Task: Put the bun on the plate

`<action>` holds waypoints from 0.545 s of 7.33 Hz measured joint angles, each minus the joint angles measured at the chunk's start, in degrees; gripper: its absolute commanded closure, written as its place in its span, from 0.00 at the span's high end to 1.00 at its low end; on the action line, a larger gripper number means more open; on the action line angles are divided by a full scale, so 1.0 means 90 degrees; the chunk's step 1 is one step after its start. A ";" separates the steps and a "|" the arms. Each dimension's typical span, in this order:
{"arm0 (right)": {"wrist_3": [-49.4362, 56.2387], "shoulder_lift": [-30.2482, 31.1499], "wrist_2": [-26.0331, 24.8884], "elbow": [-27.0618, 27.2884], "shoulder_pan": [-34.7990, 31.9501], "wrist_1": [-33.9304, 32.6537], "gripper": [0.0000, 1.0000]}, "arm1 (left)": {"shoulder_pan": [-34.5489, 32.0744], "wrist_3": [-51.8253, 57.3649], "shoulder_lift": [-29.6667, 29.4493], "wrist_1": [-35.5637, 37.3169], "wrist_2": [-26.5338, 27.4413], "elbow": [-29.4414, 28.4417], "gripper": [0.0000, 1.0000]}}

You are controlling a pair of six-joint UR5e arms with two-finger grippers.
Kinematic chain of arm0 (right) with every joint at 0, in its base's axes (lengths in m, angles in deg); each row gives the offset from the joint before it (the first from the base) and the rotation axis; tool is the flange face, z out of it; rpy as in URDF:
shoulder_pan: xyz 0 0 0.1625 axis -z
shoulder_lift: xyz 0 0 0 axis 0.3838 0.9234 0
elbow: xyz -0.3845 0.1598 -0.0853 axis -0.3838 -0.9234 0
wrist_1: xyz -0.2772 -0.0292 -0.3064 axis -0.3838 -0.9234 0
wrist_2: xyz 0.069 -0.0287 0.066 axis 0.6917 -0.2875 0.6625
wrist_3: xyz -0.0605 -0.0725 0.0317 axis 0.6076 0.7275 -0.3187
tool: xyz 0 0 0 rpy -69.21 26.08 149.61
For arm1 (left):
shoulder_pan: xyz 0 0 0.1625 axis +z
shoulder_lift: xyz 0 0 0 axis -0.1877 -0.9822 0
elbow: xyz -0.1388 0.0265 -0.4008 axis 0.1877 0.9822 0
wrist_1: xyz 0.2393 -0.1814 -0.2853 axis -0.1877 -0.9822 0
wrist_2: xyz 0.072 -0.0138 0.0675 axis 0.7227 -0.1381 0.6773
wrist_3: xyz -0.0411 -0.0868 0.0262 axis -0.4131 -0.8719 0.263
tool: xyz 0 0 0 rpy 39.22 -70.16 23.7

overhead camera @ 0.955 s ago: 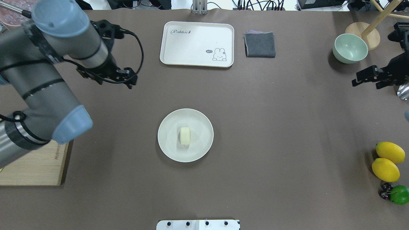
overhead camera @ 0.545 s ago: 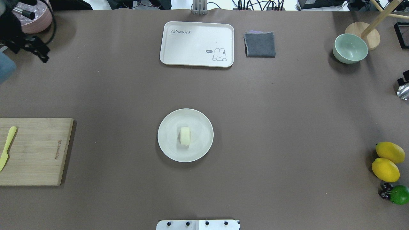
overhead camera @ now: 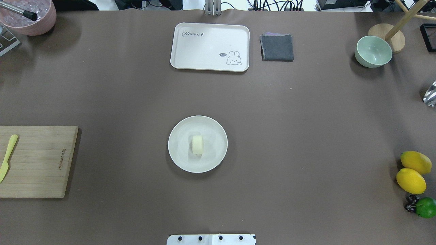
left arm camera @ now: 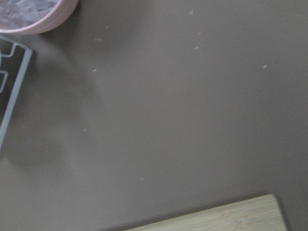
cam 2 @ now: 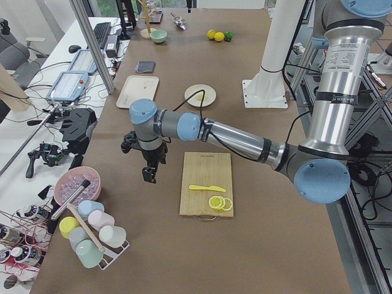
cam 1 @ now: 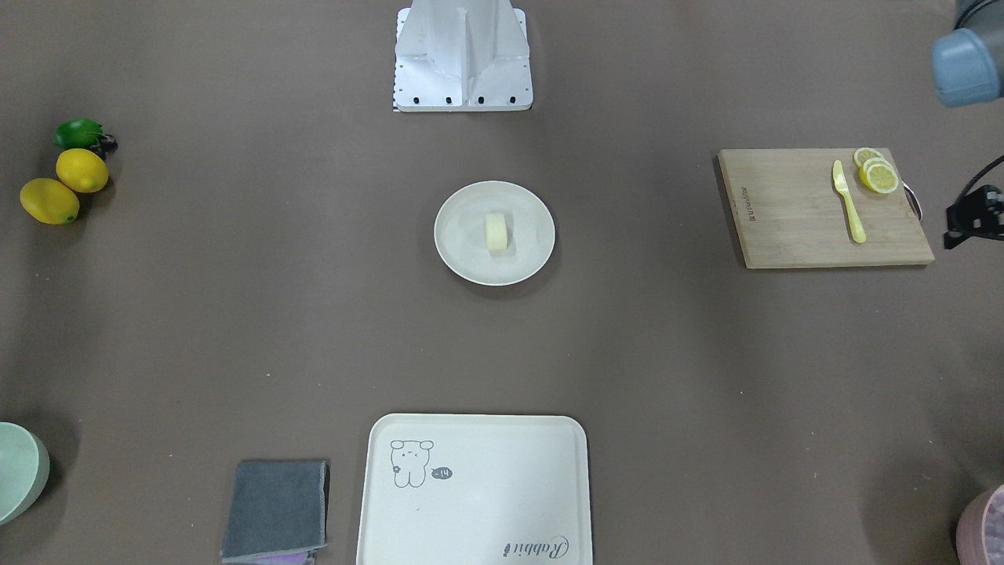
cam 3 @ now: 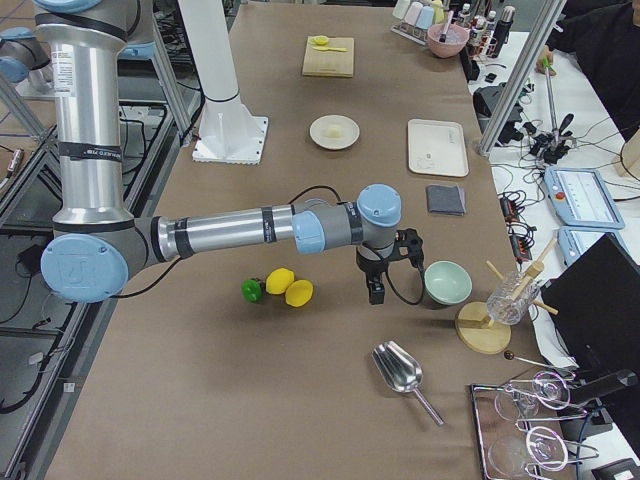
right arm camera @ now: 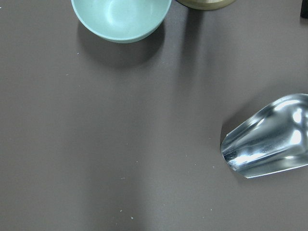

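Observation:
The bun [overhead camera: 197,144], a small pale cylinder on its side, lies in the middle of the round cream plate [overhead camera: 180,153] at the table's centre. The front-facing view shows the same bun [cam 1: 496,232] on the plate [cam 1: 463,251]. No gripper touches either. My left gripper [cam 2: 149,171] hangs over the table far to the left, beyond the cutting board; only a black part of it shows at the front-facing view's edge, so I cannot tell its state. My right gripper [cam 3: 375,290] hangs near the green bowl, and I cannot tell its state either.
A rabbit tray [overhead camera: 209,47] and grey cloth [overhead camera: 277,47] lie at the back. A green bowl [overhead camera: 373,51] and a metal scoop [right arm camera: 267,144] are at the right, with lemons [overhead camera: 412,170] and a lime [overhead camera: 425,207]. At the left lies a cutting board [overhead camera: 37,163] with a yellow knife [overhead camera: 7,157].
Both arms have pulled out of the overhead view, the left one off to the left, the right one off the right edge. The bun and plate have not moved.

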 measured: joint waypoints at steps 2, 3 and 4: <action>0.0004 0.0008 -0.0001 0.0033 -0.0004 -0.0002 1.00 | -0.0090 -0.0300 0.0151 -0.0126 -0.0455 -0.0067 0.97; 0.0004 0.0008 0.0001 0.0042 -0.0004 -0.0001 1.00 | -0.0097 -0.0334 0.0197 -0.0159 -0.0521 -0.0068 0.97; 0.0003 0.0012 0.0010 0.0045 -0.0004 0.0004 1.00 | -0.0100 -0.0340 0.0262 -0.0186 -0.0547 -0.0057 0.97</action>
